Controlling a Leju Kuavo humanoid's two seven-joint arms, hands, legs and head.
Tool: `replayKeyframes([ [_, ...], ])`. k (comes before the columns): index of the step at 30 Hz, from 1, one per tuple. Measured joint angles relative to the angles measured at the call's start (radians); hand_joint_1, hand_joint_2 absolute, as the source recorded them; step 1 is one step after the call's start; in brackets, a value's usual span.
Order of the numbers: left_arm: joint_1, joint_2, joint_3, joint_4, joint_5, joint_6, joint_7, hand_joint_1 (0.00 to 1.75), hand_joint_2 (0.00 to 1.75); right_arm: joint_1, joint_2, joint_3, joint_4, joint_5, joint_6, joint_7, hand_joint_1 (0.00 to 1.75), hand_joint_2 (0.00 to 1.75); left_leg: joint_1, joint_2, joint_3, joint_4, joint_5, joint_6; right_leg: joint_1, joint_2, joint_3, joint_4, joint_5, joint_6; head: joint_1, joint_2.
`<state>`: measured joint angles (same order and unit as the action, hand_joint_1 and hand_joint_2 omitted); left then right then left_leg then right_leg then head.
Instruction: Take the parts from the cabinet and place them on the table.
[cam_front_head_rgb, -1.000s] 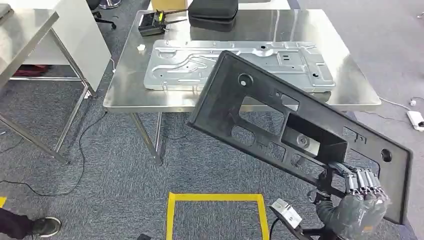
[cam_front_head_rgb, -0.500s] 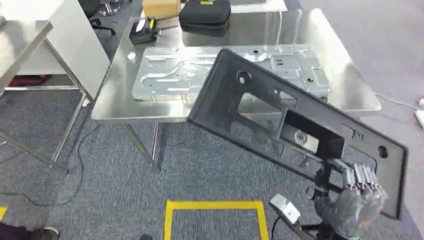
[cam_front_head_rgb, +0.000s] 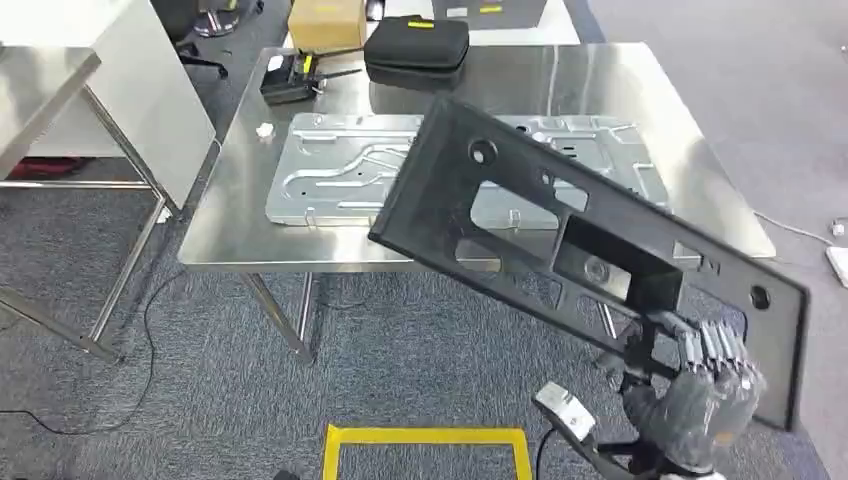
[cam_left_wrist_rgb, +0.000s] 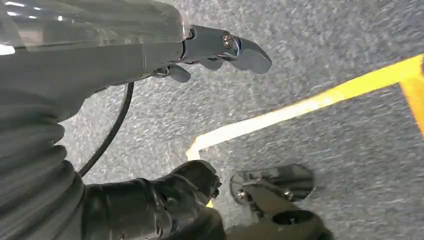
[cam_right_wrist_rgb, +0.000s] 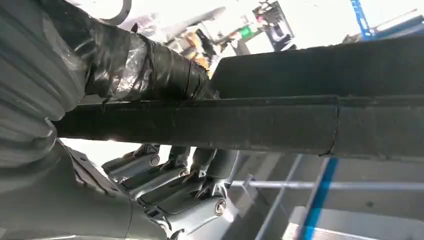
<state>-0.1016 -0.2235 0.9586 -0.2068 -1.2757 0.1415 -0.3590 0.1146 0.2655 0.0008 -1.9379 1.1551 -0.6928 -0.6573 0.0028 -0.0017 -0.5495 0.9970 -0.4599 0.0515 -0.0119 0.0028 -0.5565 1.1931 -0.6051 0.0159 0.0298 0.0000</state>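
From the head view, we are gripping the black panel (cam_front_head_rgb: 560, 235) at its near lower edge with our right hand (cam_front_head_rgb: 700, 385), fingers curled up over its face, and it is slanting up and away from the hand so that its far end is hanging over the steel table (cam_front_head_rgb: 240, 215), above the silver stamped plate (cam_front_head_rgb: 330, 180). At the left wrist, our left hand (cam_left_wrist_rgb: 215, 50) is hanging over grey carpet and yellow floor tape (cam_left_wrist_rgb: 300, 107), fingers loosely bent and holding nothing. At the right wrist, we are clamping the panel's edge (cam_right_wrist_rgb: 250, 127) between the taped thumb (cam_right_wrist_rgb: 145, 67) and the fingers (cam_right_wrist_rgb: 175, 187).
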Motion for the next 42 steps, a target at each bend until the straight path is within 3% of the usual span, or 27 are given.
replayKeyframes([
  [2,-0.001,-0.001,0.000,0.000,0.000,-0.003,0.000,0.00,1.75,0.000,-0.002,0.000,0.004,0.000,0.000,0.001,1.75,1.75,0.001,-0.001,0.010,0.000,-0.014,-0.002,-0.008,0.000,-0.100,0.125,-0.048,0.013,0.000,0.000],
  [3,0.001,-0.001,0.000,0.000,0.000,-0.003,0.000,0.00,1.75,0.000,-0.003,0.000,0.006,0.000,0.000,0.001,1.75,1.75,0.003,-0.001,0.020,0.001,-0.022,-0.005,-0.012,-0.001,-0.122,0.127,-0.030,0.016,-0.002,0.000],
  [4,0.004,-0.001,0.000,0.000,0.000,-0.005,0.000,0.00,1.75,0.000,-0.003,0.000,0.007,0.000,0.000,0.002,1.75,1.75,0.006,-0.002,0.032,0.001,-0.030,-0.010,-0.016,-0.001,-0.122,0.090,0.009,0.020,-0.001,0.000],
  [6,0.006,-0.001,0.000,0.000,0.000,-0.005,0.000,0.00,1.75,-0.002,-0.003,0.000,0.008,0.001,0.000,0.006,1.75,1.75,0.014,-0.003,0.065,0.003,-0.055,-0.024,-0.024,-0.004,-0.079,-0.071,0.134,0.032,0.000,0.000],
  [7,0.007,-0.002,0.000,0.000,0.000,-0.005,0.000,0.00,1.75,-0.004,-0.003,0.000,0.009,0.001,0.000,0.007,1.75,1.75,0.015,-0.002,0.065,0.003,-0.067,-0.032,-0.027,-0.006,-0.067,-0.129,0.174,0.033,0.000,0.000],
  [8,0.004,-0.002,0.000,0.000,0.000,-0.005,0.001,0.00,1.75,-0.007,-0.004,0.000,0.012,0.000,0.000,0.008,1.75,1.75,0.015,-0.003,0.080,0.009,-0.072,-0.038,-0.017,-0.007,-0.076,-0.124,0.146,0.029,0.001,0.000],
  [9,-0.001,-0.002,0.000,0.000,0.000,-0.005,0.003,0.00,1.75,-0.012,-0.005,0.003,0.013,0.000,0.000,0.008,1.75,1.75,0.013,-0.002,0.068,0.007,-0.082,-0.051,-0.011,-0.009,-0.071,-0.129,0.139,0.005,0.002,0.000],
  [12,-0.002,-0.002,-0.002,0.000,-0.005,-0.004,0.008,0.00,1.75,-0.025,-0.005,0.017,0.014,0.000,0.000,0.020,1.75,1.75,0.013,0.001,0.092,0.004,-0.089,-0.066,-0.014,0.000,-0.058,-0.134,0.138,-0.023,0.002,0.000],
  [13,-0.003,-0.002,-0.002,0.000,-0.006,-0.004,0.008,0.00,1.75,-0.032,-0.005,0.024,0.014,0.003,0.000,0.023,1.75,1.75,0.016,0.000,0.084,0.032,-0.095,-0.068,-0.016,0.000,-0.045,-0.141,0.136,-0.029,0.001,0.000],
  [14,-0.007,-0.002,-0.004,0.000,-0.008,-0.004,0.008,0.00,1.75,-0.040,-0.006,0.033,0.014,0.005,0.000,0.028,1.75,1.75,0.016,0.000,0.047,0.099,-0.098,-0.069,-0.015,-0.001,-0.036,-0.145,0.131,-0.035,-0.002,0.000],
  [16,-0.009,-0.002,-0.007,0.000,-0.009,-0.005,0.009,0.00,1.75,-0.051,-0.010,0.049,0.014,0.013,0.000,0.035,1.75,1.75,0.017,0.001,-0.064,0.260,-0.145,-0.076,-0.011,-0.002,-0.021,-0.151,0.120,-0.042,-0.003,0.000],
  [18,-0.006,-0.002,-0.010,0.000,-0.010,-0.006,0.010,0.00,1.75,-0.061,-0.013,0.060,0.019,0.020,0.000,0.045,1.75,1.75,0.016,0.000,-0.136,0.324,-0.199,-0.073,-0.005,0.002,0.000,-0.153,0.104,-0.046,-0.003,0.000],
  [19,-0.006,-0.002,-0.011,0.000,-0.010,-0.006,0.011,0.00,1.75,-0.067,-0.015,0.066,0.023,0.023,0.000,0.052,1.75,1.75,0.016,0.000,-0.147,0.299,-0.192,-0.068,-0.002,0.005,0.015,-0.153,0.094,-0.046,-0.003,0.000],
  [20,-0.007,-0.002,-0.014,0.000,-0.013,-0.006,0.013,0.00,1.75,-0.075,-0.017,0.075,0.029,0.029,0.000,0.069,1.75,1.75,0.013,0.000,-0.142,0.243,-0.153,-0.060,0.001,0.006,0.031,-0.153,0.083,-0.046,-0.002,0.000],
  [22,-0.007,-0.001,-0.017,0.000,-0.013,-0.008,0.015,0.00,1.75,-0.098,-0.024,0.090,0.038,0.042,0.000,0.102,1.75,1.75,0.001,-0.001,-0.118,0.093,0.003,-0.032,0.006,0.006,0.053,-0.156,0.062,-0.046,-0.002,0.000],
  [23,-0.003,0.004,-0.017,0.000,-0.013,-0.008,0.015,0.00,1.75,-0.109,-0.030,0.096,0.047,0.049,0.000,0.116,1.75,1.75,-0.012,-0.007,-0.123,0.061,0.044,-0.023,0.011,0.010,0.067,-0.149,0.052,-0.040,0.000,0.000],
  [24,-0.005,0.003,-0.018,0.000,-0.014,-0.008,0.016,0.00,1.75,-0.116,-0.038,0.105,0.056,0.058,0.000,0.134,1.75,1.75,-0.013,-0.018,-0.117,0.062,0.012,-0.017,0.010,0.018,0.068,-0.152,0.041,-0.032,-0.002,0.000],
  [28,-0.013,0.001,-0.023,0.000,-0.015,-0.010,0.016,0.00,1.75,-0.146,-0.066,0.135,0.076,0.089,0.000,0.186,1.75,1.75,-0.007,-0.015,-0.065,0.035,0.030,-0.011,0.006,0.011,0.085,-0.112,0.033,-0.015,-0.002,0.000],
  [30,-0.021,0.000,-0.024,0.000,-0.015,-0.011,0.016,0.00,1.75,-0.160,-0.077,0.147,0.082,0.093,0.000,0.192,1.75,1.75,-0.006,-0.014,-0.058,0.034,0.024,0.000,0.007,0.006,0.025,-0.011,0.006,-0.008,-0.001,0.000],
  [32,-0.021,0.000,-0.024,0.000,-0.015,-0.012,0.016,0.00,1.75,-0.162,-0.090,0.160,0.093,0.098,0.000,0.206,1.75,1.75,-0.006,-0.015,-0.051,0.035,0.011,0.001,0.003,0.006,-0.071,0.113,-0.065,0.000,0.000,0.000],
  [33,-0.020,0.000,-0.024,0.000,-0.015,-0.013,0.017,0.00,1.75,-0.162,-0.095,0.162,0.097,0.101,0.000,0.207,1.75,1.75,-0.006,-0.016,-0.045,0.035,0.005,0.001,0.002,0.005,-0.099,0.134,-0.079,0.003,-0.001,0.000],
  [35,-0.014,0.000,-0.025,0.000,-0.016,-0.013,0.018,0.00,1.75,-0.162,-0.103,0.167,0.107,0.103,0.000,0.214,1.75,1.75,-0.005,-0.018,-0.021,0.035,-0.013,-0.001,-0.002,0.004,-0.108,0.070,-0.035,0.006,-0.001,0.000],
  [37,-0.012,-0.005,-0.025,0.000,-0.016,-0.013,0.018,0.00,1.75,-0.164,-0.110,0.177,0.113,0.107,0.000,0.226,1.75,1.75,-0.003,-0.018,0.009,0.035,-0.036,-0.009,-0.002,0.002,-0.075,-0.086,0.105,0.002,0.000,0.000],
  [38,-0.012,-0.005,-0.025,0.000,-0.015,-0.013,0.018,0.00,1.75,-0.165,-0.115,0.180,0.119,0.108,0.000,0.231,1.75,1.75,-0.004,-0.018,0.018,0.040,-0.043,-0.015,0.002,0.001,-0.082,-0.112,0.149,-0.005,0.000,0.000],
  [39,-0.015,-0.006,-0.025,0.000,-0.015,-0.013,0.018,0.00,1.75,-0.168,-0.120,0.184,0.124,0.108,0.000,0.234,1.75,1.75,-0.006,-0.022,0.012,0.039,-0.049,-0.023,0.010,-0.002,-0.081,-0.128,0.134,-0.013,0.001,0.000],
  [40,-0.018,-0.005,-0.026,0.000,-0.015,-0.013,0.018,0.00,1.75,-0.168,-0.122,0.190,0.127,0.109,0.000,0.238,1.75,1.75,-0.006,-0.022,0.011,0.036,-0.053,-0.027,0.007,0.001,-0.074,-0.126,0.151,-0.021,-0.002,0.000],
  [42,-0.018,-0.005,-0.026,0.000,-0.013,-0.007,0.020,0.00,1.75,-0.170,-0.124,0.199,0.132,0.109,0.000,0.245,1.75,1.75,-0.008,-0.020,0.023,0.040,-0.055,-0.037,0.008,0.004,-0.068,-0.131,0.142,-0.034,-0.002,0.000],
])
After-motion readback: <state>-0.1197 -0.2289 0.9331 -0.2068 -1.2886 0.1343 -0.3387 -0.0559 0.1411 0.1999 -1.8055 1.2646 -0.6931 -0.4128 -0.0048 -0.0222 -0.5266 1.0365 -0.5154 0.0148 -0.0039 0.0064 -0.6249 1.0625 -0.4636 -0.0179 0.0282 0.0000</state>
